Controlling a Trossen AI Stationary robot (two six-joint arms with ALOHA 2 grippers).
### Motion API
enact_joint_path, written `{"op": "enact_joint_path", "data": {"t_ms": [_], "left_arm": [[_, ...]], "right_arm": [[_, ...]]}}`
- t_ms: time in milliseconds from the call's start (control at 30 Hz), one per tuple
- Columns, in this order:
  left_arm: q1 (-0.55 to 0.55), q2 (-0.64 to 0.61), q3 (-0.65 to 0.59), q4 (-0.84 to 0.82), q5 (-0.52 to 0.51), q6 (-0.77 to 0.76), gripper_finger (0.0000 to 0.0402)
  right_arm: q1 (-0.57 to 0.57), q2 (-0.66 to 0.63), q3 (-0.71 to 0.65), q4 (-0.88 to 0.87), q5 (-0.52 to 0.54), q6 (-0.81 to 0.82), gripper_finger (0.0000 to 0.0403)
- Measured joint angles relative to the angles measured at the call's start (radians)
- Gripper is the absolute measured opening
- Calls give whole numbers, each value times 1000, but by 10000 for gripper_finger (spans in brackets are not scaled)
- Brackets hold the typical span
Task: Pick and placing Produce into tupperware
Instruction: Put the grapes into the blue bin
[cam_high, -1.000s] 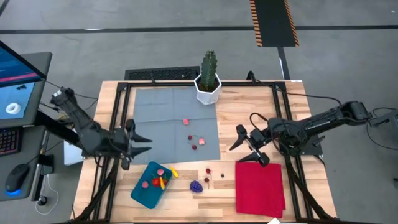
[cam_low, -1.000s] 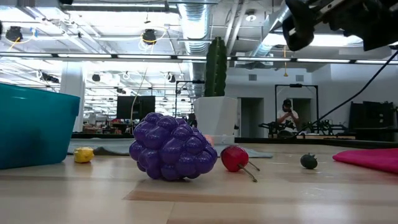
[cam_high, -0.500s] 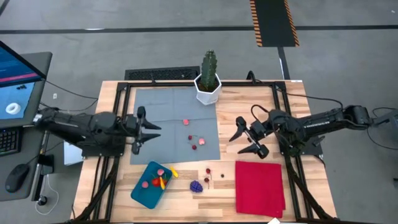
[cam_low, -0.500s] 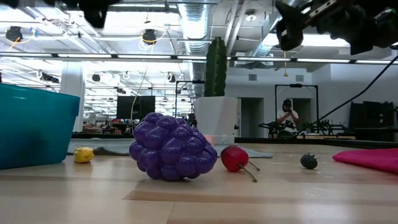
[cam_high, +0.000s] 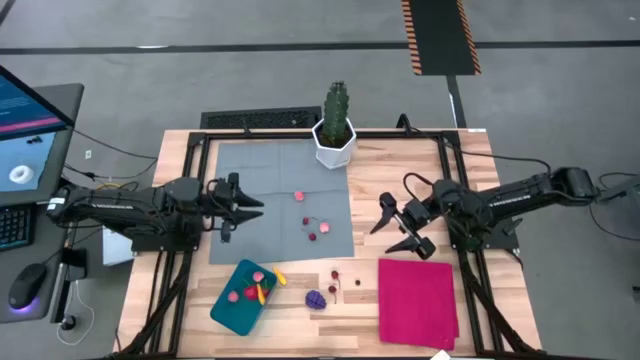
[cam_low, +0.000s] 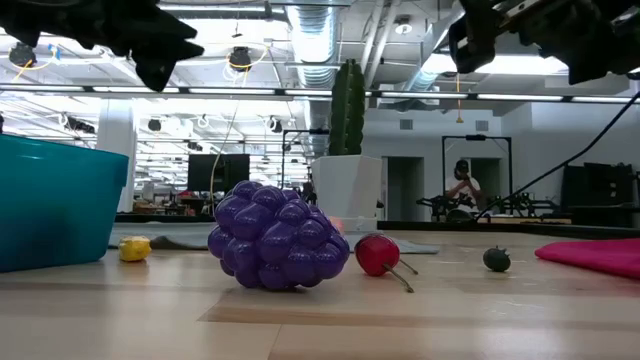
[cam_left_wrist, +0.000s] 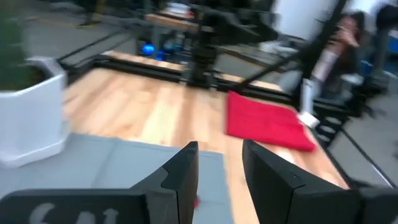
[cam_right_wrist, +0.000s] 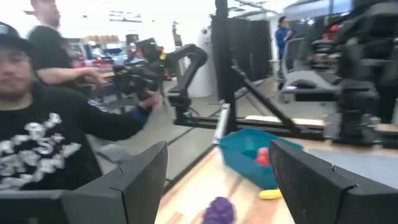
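The teal tupperware stands near the table's front left with red, pink and yellow produce in it. A purple grape bunch and two dark cherries lie on the wood to its right. Small red and pink pieces lie on the grey mat. My left gripper hovers over the mat's left part, pointing toward the table's right, open with nothing between its fingers. My right gripper hovers right of the mat above the red cloth's far edge, open and empty.
A green cactus in a white pot stands at the mat's far edge. A flat red cloth lies at the front right. A yellow piece lies beside the tupperware. A person stands beyond the table.
My left arm has swung from the table's front left toward the far edge and right, so its gripper now hangs over the mat's left part, pointing toward the table's right. The produce and the tupperware have kept their places.
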Motion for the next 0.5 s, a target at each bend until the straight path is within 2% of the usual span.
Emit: {"op": "enact_joint_path", "data": {"t_ms": [133,300,400,500], "left_arm": [[0,0,0,-3,-73,10,114],[0,0,0,-12,-79,18,114],[0,0,0,-38,-80,15,114],[0,0,0,-50,-81,-9,114]], "right_arm": [[72,0,0,12,0,-15,302],[171,0,-1,67,30,-64,302],[228,0,-1,70,149,-111,302],[272,0,-1,66,370,-68,302]]}}
